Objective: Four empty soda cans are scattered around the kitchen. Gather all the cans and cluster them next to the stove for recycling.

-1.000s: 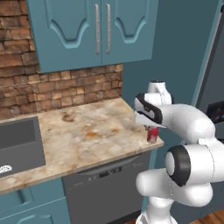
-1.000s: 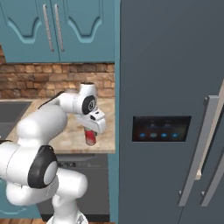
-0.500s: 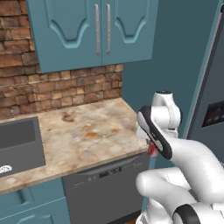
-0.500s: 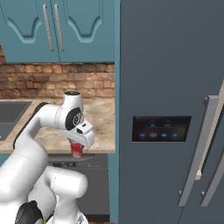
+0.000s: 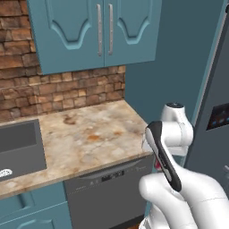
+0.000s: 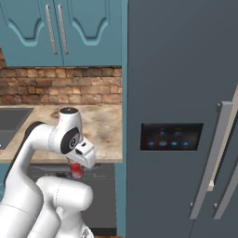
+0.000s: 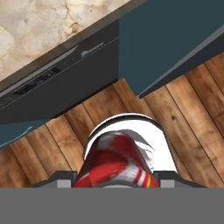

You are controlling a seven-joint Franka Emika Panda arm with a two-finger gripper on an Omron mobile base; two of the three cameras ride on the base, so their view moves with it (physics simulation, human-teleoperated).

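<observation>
My gripper (image 6: 76, 167) is shut on a red soda can (image 6: 76, 171), held low in front of the arm's own white body, off the counter's (image 6: 104, 135) front edge. The hand view looks straight down the same soda can (image 7: 114, 162), red with white stripes, sitting between my gripper (image 7: 114, 180) tips above the wooden floor (image 7: 48, 140). The stove is out of view.
A marble counter (image 5: 89, 134) runs along the brick wall, with a dark sink basin (image 5: 18, 147) at its left. A dark dishwasher front (image 5: 107, 188) lies below it. A tall grey fridge (image 6: 181, 116) stands close on the right. Teal cabinets (image 5: 98, 31) hang above.
The arm has folded back from the counter's right end and come down toward its own base, carrying the red can off the counter edge to over the floor.
</observation>
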